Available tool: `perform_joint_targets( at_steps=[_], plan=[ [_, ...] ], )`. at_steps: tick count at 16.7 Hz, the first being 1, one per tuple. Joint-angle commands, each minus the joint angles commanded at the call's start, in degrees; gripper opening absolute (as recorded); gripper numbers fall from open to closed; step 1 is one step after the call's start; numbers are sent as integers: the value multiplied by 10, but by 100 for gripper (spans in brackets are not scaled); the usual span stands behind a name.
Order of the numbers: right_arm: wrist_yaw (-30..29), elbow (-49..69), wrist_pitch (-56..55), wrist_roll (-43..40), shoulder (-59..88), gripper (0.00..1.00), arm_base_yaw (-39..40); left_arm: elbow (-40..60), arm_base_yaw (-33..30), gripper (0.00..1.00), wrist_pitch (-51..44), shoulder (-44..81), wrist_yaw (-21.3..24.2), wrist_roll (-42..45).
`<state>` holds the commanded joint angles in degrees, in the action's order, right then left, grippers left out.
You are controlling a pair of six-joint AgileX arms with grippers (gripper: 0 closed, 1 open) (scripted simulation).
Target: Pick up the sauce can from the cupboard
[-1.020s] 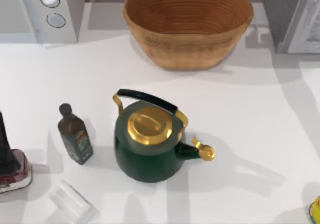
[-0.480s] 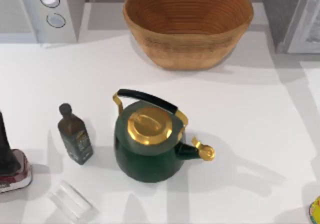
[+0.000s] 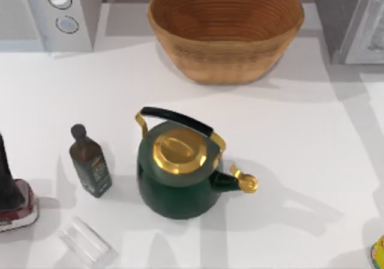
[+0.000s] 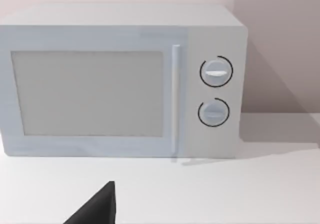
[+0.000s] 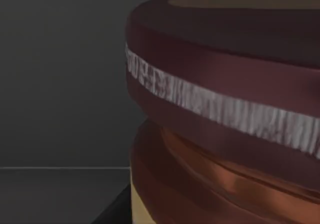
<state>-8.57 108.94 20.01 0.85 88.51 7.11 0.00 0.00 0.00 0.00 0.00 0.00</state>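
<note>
The sauce can (image 5: 225,109) looms very close in the right wrist view. It has a maroon rim, a pale silvery band and a copper-brown body below. Behind it is the dark inside of the cupboard (image 5: 60,84), whose grey box stands at the table's far right corner (image 3: 360,23). A dark part of my right gripper (image 5: 114,210) shows just beside the can's lower body. Whether it touches the can is unclear. A dark piece of my left gripper (image 4: 95,209) hangs over the white table, facing the microwave (image 4: 120,84).
A green kettle (image 3: 177,173) with a gold lid stands mid-table, with a dark bottle (image 3: 90,161) to its left. A wicker basket (image 3: 225,32) sits at the back and the microwave (image 3: 51,11) at the back left. A clear glass (image 3: 84,242) and a red-based object (image 3: 15,206) lie front left.
The shadows on the table's right side have shifted slightly. The kettle, bottle and basket have not moved.
</note>
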Motion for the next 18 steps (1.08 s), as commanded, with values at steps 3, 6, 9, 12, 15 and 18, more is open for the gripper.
perform_joint_targets(
  at_steps=[3,6,9,12,15,18],
  plan=[
    [0,0,0,0,0,47,0,0,0,100,0,0,0,0],
    [0,0,0,0,0,25,0,0,0,100,0,0,0,0],
    [0,0,0,0,0,2,0,0,0,100,0,0,0,0],
    [0,0,0,0,0,0,0,0,0,100,0,0,0,0],
    [0,0,0,0,0,0,0,0,0,100,0,0,0,0],
    [0,0,0,1,0,0,1,0,0,100,0,0,0,0]
  ],
)
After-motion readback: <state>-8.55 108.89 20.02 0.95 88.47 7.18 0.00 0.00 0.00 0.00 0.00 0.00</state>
